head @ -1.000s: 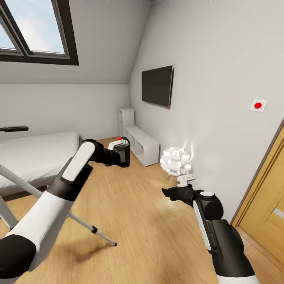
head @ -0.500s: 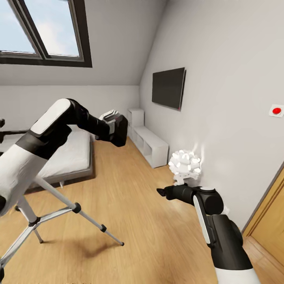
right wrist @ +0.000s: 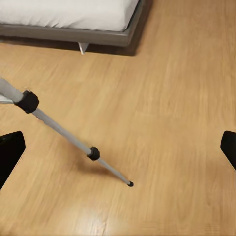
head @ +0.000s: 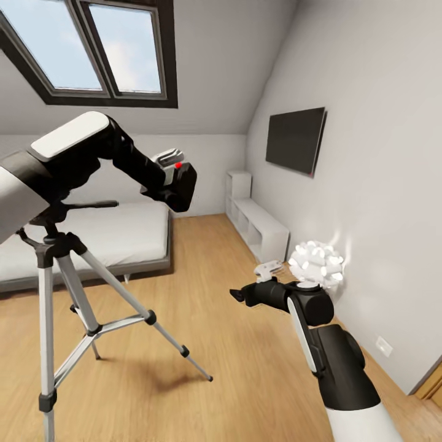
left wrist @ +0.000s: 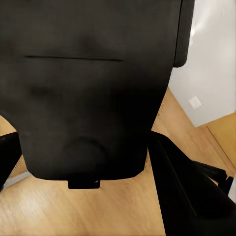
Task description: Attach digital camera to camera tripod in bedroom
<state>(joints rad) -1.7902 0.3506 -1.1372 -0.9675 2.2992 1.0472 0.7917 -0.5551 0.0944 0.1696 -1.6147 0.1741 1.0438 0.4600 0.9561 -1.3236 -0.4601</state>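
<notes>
1. Right gripper [head: 236, 295]: nearest item, low and forward of the trunk. Fingers spread wide at both edges of the right wrist view; holds nothing. Below it, bare floor [right wrist: 162, 123] and 1 tripod leg tip.

2. Tripod [head: 58, 248]: stands on the floor at the robot's left, 3 silver legs splayed, black joints. Head plate mostly hidden behind the left arm; its long handle juts out level toward the bed.

3. Left gripper [head: 164, 175]: raised at about head-plate height, clamped on the camera [head: 181, 186]. In the left wrist view the black body sits between both dark fingers. Red button on top. Camera is in the air, near the tripod head but apart from it, to its right.

4. Bed [head: 104, 236]: beyond the tripod, grey frame, white mattress.

5. Far items: white shelf unit [head: 261, 227], dark wall screen [head: 296, 141], skylight [head: 92, 52].

Step in hand, by judgement: carrying the camera to the head; mounting not yet done. Next move calls for bringing the camera leftward over the plate, base down and level, then lowering it squarely.

Writing: no brand, label or lettering legible on anything.
</notes>
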